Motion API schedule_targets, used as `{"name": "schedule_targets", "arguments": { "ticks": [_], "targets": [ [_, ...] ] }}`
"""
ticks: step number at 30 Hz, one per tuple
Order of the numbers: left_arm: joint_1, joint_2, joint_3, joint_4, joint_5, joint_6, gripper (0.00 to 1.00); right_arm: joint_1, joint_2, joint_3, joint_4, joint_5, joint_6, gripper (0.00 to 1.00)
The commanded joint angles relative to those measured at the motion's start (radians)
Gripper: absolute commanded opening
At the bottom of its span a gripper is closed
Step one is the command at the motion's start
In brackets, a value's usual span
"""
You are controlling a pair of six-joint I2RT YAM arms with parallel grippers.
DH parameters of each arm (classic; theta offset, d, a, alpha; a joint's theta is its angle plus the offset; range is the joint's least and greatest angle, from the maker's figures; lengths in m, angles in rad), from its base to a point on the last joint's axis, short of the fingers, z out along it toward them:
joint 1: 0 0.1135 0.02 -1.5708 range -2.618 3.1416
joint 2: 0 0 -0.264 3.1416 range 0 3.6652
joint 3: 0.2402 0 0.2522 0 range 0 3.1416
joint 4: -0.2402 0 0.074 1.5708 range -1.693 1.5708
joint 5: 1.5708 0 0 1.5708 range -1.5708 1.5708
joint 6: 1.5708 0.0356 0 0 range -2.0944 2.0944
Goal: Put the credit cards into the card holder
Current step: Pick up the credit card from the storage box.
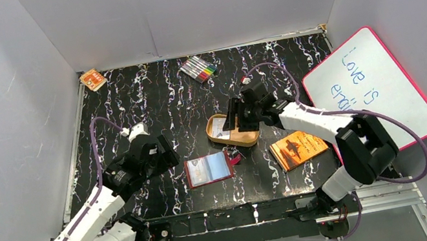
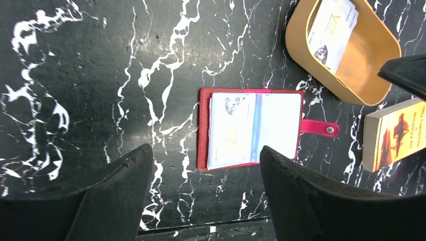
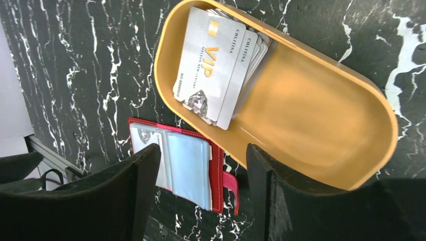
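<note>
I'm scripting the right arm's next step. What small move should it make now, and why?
Probably lower the right gripper toward the credit cards stacked against the end of the orange tray and close on the top one. Its fingers stand open and empty over the tray, and the card holder lies open on the table with one clear sleeve free.
</note>
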Motion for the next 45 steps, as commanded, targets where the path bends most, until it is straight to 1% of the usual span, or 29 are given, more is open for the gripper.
{"name": "schedule_targets", "arguments": {
  "ticks": [1,2,3,7,12,18,23,26,34,39,45],
  "targets": [
    [-0.001,-0.002,0.058,-0.073,-0.076,0.083,0.75,0.009,0.036,-0.016,0.162,0.034,0.055,0.75],
    [-0.002,-0.005,0.056,-0.075,-0.081,0.086,0.75,0.010,0.054,-0.014,0.181,0.033,0.067,0.82],
    [-0.001,-0.008,0.050,-0.075,-0.084,0.086,0.75,0.009,0.074,-0.006,0.189,0.032,0.073,0.84],
    [-0.001,-0.026,0.032,-0.070,-0.106,0.077,0.75,0.010,0.157,0.055,0.138,0.060,0.092,0.84],
    [-0.001,-0.032,0.023,-0.063,-0.118,0.075,0.75,0.010,0.233,0.112,0.084,0.059,0.099,0.76],
    [-0.001,-0.017,0.015,-0.052,-0.115,0.077,0.75,0.010,0.262,0.130,0.071,0.054,0.100,0.71],
    [-0.002,-0.010,0.011,-0.045,-0.111,0.078,0.75,0.009,0.291,0.136,0.053,0.048,0.098,0.61],
    [-0.001,-0.015,0.010,-0.045,-0.108,0.077,0.75,0.010,0.292,0.129,0.052,0.049,0.099,0.57],
    [-0.002,-0.011,0.009,-0.044,-0.106,0.078,0.75,0.010,0.252,0.088,0.059,0.059,0.103,0.53],
    [0.000,-0.007,0.008,-0.044,-0.105,0.077,0.75,0.007,0.231,0.061,0.068,0.058,0.101,0.48],
    [-0.001,-0.005,0.008,-0.045,-0.103,0.077,0.75,-0.001,0.210,0.039,0.078,0.055,0.103,0.46]
  ]
}}
